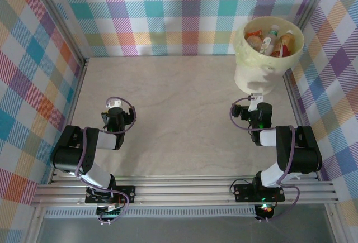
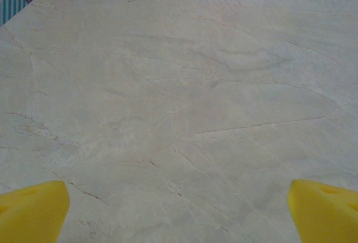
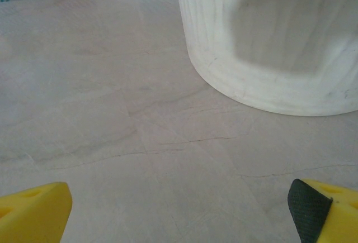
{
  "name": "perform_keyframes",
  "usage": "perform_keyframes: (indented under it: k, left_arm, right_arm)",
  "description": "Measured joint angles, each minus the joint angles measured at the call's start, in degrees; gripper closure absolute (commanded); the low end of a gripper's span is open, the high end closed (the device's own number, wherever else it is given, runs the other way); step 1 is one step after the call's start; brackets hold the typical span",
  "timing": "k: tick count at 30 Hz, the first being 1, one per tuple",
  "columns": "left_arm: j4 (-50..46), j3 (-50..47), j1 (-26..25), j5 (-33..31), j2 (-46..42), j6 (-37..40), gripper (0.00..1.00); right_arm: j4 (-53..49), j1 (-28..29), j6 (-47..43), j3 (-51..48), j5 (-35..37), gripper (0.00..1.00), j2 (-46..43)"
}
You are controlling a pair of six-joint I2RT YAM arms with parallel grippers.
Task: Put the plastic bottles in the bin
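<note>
Plastic bottles (image 1: 272, 39) lie inside the cream bin (image 1: 253, 74); left gripper (image 2: 179, 212) and right gripper (image 3: 179, 212) hang empty, jaws spread wide.

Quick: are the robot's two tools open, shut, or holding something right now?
Left tool: open, holding nothing.
Right tool: open, holding nothing.

Top camera looks down — wrist cameras close over table (image 2: 179, 86), right facing bin (image 3: 268, 42).

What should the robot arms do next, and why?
Probably just pull both arms back and stop: the plastic bottles I can see already lie inside the bin, and the left tool and right tool hang open over bare table, holding nothing.
</note>
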Motion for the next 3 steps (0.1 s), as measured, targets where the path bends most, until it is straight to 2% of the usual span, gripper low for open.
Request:
perform_keyframes:
  k: [3]
  left_arm:
    - [0.0, 0.0, 0.0, 0.0, 0.0, 0.0, 0.00]
  right_arm:
    - [0.0, 0.0, -0.1, 0.0, 0.0, 0.00, 0.0]
